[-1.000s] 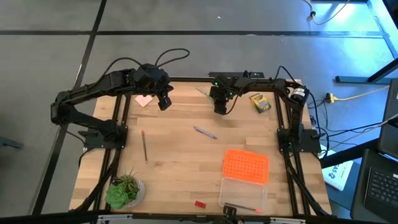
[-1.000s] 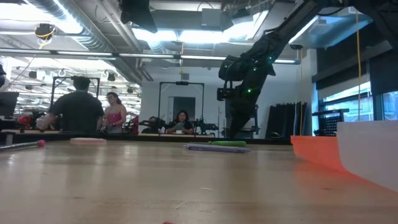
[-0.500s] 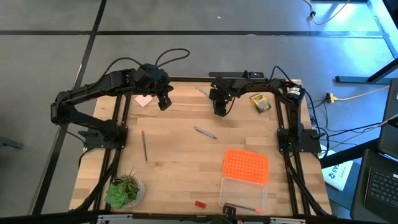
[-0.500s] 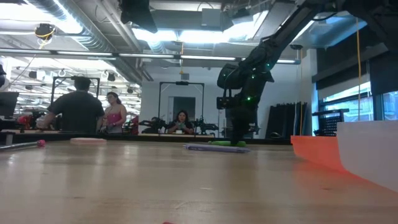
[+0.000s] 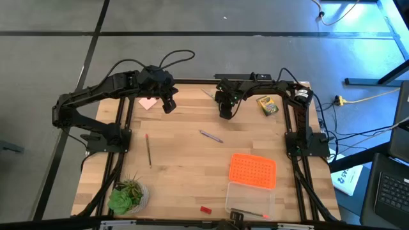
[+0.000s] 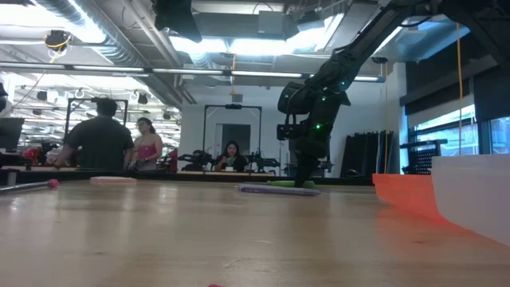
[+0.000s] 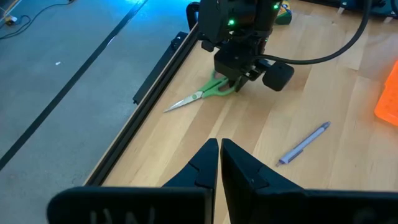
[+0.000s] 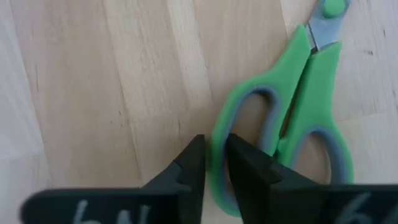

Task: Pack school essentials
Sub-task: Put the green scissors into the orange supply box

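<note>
The green-handled scissors [image 5: 208, 95] lie flat near the table's far edge, and their handles [image 8: 280, 143] fill the right wrist view. My right gripper [image 5: 225, 112] [image 6: 306, 182] stands down on those handles, shut on one loop. My left gripper [image 5: 169, 106] [image 7: 219, 149] is shut and hovers beside the pink note pad [image 5: 148, 102]. The crayon box [image 5: 267, 105], the purple pen [image 5: 211, 135], a thin pencil [image 5: 148, 151] and the red eraser [image 5: 205, 209] lie apart on the wood. My right gripper pinches the outer rim of one handle loop [image 8: 216, 146] of the scissors. One finger [image 8: 249, 171] stands inside the loop and the other [image 8: 186, 165] outside it. The fingers come from above, pointing down. The scissors lie flat on the table.
An orange perforated lid [image 5: 252, 170] and a clear plastic box [image 5: 249, 199] sit at the table's near right. A potted plant [image 5: 128, 197] stands at the near left corner. People sit in the room beyond the far edge [image 6: 100, 143]. Bare wood lies in the table's middle.
My right gripper has come down and a little toward the table's far left, from above the wood onto the scissors' handles, then held still. The scissors and my left arm have stayed where they were.
</note>
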Action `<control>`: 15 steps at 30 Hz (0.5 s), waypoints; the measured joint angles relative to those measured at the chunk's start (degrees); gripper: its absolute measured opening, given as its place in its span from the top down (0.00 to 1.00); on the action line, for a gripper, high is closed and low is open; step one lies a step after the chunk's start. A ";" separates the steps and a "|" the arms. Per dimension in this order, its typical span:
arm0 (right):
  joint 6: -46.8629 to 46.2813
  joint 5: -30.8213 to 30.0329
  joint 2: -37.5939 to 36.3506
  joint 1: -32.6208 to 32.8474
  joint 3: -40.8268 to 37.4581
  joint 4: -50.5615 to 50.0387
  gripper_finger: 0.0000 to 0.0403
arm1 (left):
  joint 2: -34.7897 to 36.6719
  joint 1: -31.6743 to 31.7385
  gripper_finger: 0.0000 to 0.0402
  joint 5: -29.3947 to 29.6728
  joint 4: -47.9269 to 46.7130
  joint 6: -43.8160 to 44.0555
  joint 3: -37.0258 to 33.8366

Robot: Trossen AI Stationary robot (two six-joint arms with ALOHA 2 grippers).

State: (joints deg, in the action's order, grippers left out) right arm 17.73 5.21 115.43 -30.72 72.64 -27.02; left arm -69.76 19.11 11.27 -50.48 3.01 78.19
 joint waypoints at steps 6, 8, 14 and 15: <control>-2.46 0.39 0.03 -0.02 0.00 -0.14 0.94 | 0.00 0.00 0.97 0.00 -0.01 0.02 -0.01; -2.46 0.52 0.05 -0.02 -0.04 -0.19 0.94 | 0.00 0.00 0.97 0.00 -0.02 0.02 0.00; -2.65 0.22 -0.13 0.46 0.15 -0.47 0.94 | 0.00 0.00 0.97 0.00 -0.04 -0.07 0.00; -2.76 0.12 -0.08 0.50 0.53 -1.06 0.93 | 0.00 0.00 0.97 -0.01 -0.02 -0.07 0.00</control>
State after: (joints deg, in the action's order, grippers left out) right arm 14.97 5.33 115.35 -30.22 73.17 -28.08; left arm -69.76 19.11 11.26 -50.50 2.94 78.19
